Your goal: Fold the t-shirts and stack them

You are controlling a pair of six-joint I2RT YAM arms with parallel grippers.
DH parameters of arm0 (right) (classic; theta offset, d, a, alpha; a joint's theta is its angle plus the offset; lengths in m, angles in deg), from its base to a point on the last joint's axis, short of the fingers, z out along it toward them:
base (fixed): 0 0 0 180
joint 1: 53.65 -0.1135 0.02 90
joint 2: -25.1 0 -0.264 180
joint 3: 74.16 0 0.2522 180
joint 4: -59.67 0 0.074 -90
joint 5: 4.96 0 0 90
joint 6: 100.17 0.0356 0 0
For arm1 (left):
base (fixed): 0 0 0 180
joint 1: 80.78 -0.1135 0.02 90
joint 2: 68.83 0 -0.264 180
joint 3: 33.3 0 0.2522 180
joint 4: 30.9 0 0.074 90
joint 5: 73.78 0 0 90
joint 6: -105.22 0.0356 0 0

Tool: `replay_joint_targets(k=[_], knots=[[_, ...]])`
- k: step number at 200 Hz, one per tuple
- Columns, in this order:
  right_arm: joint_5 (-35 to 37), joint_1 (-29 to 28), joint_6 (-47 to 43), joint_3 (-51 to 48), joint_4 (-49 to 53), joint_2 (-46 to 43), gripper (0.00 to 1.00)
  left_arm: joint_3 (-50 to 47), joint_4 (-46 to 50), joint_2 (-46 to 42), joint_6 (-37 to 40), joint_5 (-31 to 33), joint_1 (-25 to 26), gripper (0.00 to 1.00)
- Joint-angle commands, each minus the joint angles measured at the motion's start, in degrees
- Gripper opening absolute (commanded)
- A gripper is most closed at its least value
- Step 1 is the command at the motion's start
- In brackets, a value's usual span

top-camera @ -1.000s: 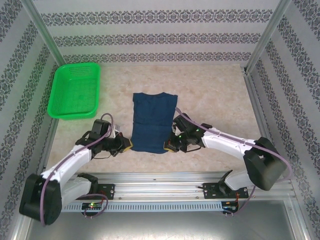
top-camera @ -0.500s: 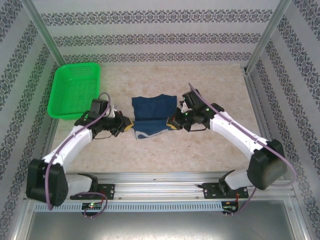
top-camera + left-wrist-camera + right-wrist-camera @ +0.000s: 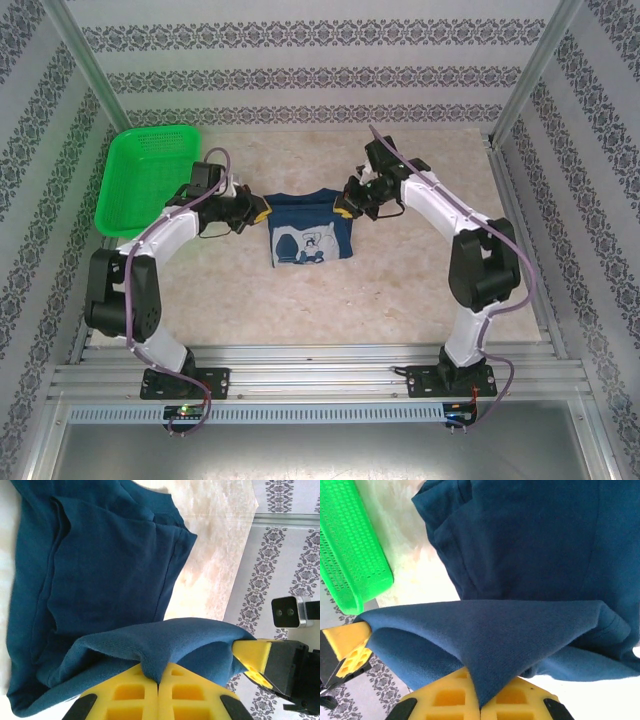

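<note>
a: where does the t-shirt (image 3: 308, 232) lie?
b: in the middle of the table (image 3: 400, 290), right of the green basket (image 3: 150, 180), doubled over itself with the white print facing up.
a: and the jaws?
b: the left gripper (image 3: 258, 212) is clenched on the shirt's far left corner and the right gripper (image 3: 345, 208) on its far right corner. both wrist views show cloth pinched between the yellow pads (image 3: 135, 692).
a: how will it handle?
b: probably light, limp and not fragile. it sags between the two grips, so the corners and hems look like the places to hold, kept taut.
</note>
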Motion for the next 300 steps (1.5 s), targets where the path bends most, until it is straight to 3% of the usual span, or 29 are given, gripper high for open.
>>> replay_joint_targets(k=[1, 80, 94, 109, 131, 164, 174, 178, 194, 221, 251, 267, 300], knots=[[-0.76, 2.1, -3.45, 4.22, 3.67, 3.3, 0.03, 3.04, -2.82, 2.32, 2.53, -0.46, -1.55, 0.0], [-2.37, 4.91, -4.97, 19.43, 5.76, 19.08, 0.09, 11.71, -5.16, 16.18, 4.1, -0.51, -2.69, 0.0], [-2.41, 5.35, -4.03, 23.62, 5.41, 22.57, 0.24, 13.69, -8.11, 18.67, 2.79, -0.23, -2.87, 0.13], [-3.53, 6.36, -2.24, 29.85, 4.96, 26.14, 0.34, 16.65, -12.34, 21.04, -0.42, -0.74, -3.29, 0.39], [-3.89, 7.02, -2.06, 41.89, 5.41, 28.08, 0.46, 22.04, -16.96, 21.14, -5.35, -0.71, -3.58, 0.47], [0.12, 6.42, -10.44, 55.95, 15.97, 24.62, 0.55, 29.69, -11.55, 15.14, -1.69, 1.45, -3.67, 0.63], [3.55, 5.35, -14.42, 55.06, 19.55, 21.16, 0.57, 30.83, -7.93, 12.19, 2.03, 2.18, -3.58, 0.69], [5.16, 4.66, -16.2, 54.06, 20.82, 19.58, 0.57, 31.08, -6.18, 11.12, 3.55, 2.72, -3.62, 0.79], [12.06, 0.8, -22.67, 46.94, 23.81, 12.6, 0.62, 31.37, 1.33, 5.33, 11.14, 5.08, -3.42, 1.0], [23.41, -7.79, -27.22, 26.63, 20.8, 2.04, 0.71, 26.21, 10.06, -5.28, 22.8, 12.07, -3.18, 1.0], [26.98, -11.9, -23.83, 9.92, 10.88, -0.37, 0.75, 12.92, 9.06, -16.34, 26.89, 17.22, -3.14, 1.0], [28.77, -13.16, -23.58, 7.19, 7.0, 1.77, 0.76, 6.97, 8.7, -20.99, 27.52, 19.06, -3.14, 1.0], [32.37, -15.46, -23.96, 12.54, 6.53, 10.33, 0.77, -0.3, 11.79, -26.91, 28.76, 21.99, -3.05, 1.0]])
